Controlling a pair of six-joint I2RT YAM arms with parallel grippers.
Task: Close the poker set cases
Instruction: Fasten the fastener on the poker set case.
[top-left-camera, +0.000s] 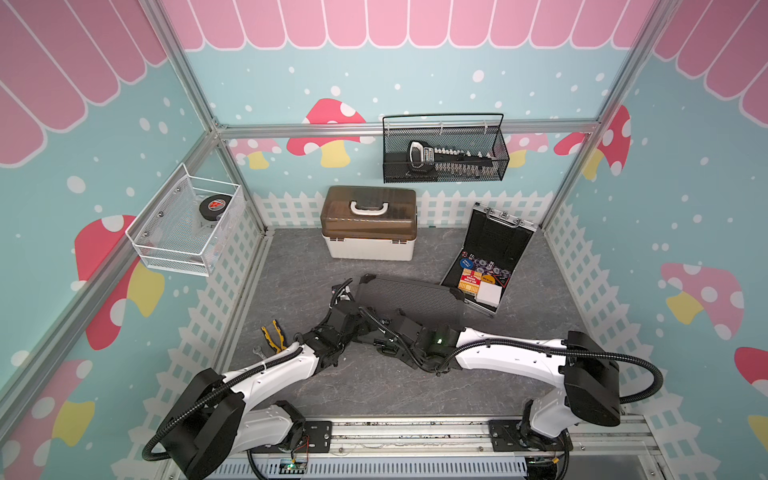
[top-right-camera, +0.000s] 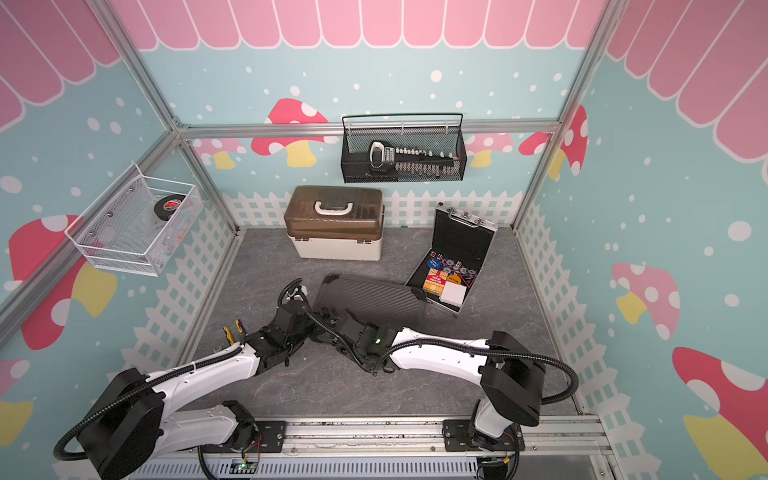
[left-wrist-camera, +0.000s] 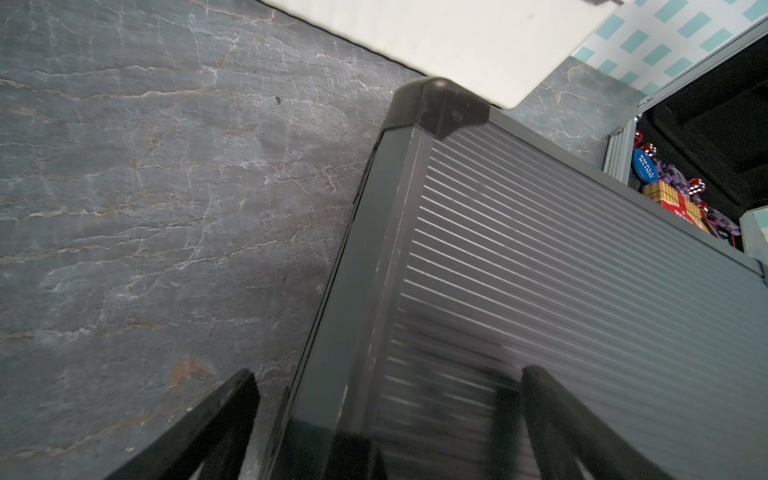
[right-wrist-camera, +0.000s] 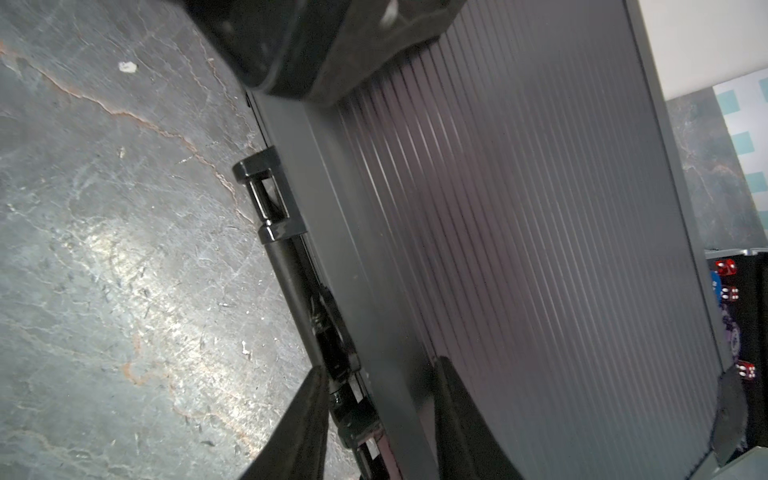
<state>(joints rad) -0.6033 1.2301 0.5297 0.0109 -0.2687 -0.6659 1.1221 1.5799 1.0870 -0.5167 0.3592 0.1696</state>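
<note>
Black case (top-left-camera: 409, 297), right gripper (right-wrist-camera: 380, 365) low astride rim

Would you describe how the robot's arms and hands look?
The left arm and right arm have white shells, black joints and black corrugated cables. A green light marks the right wrist. The left hand and right hand have black fingers.

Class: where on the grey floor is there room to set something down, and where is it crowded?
Free: the floor along the front rail, and between pliers and cream box. Crowded: around black case and silver case.
</note>
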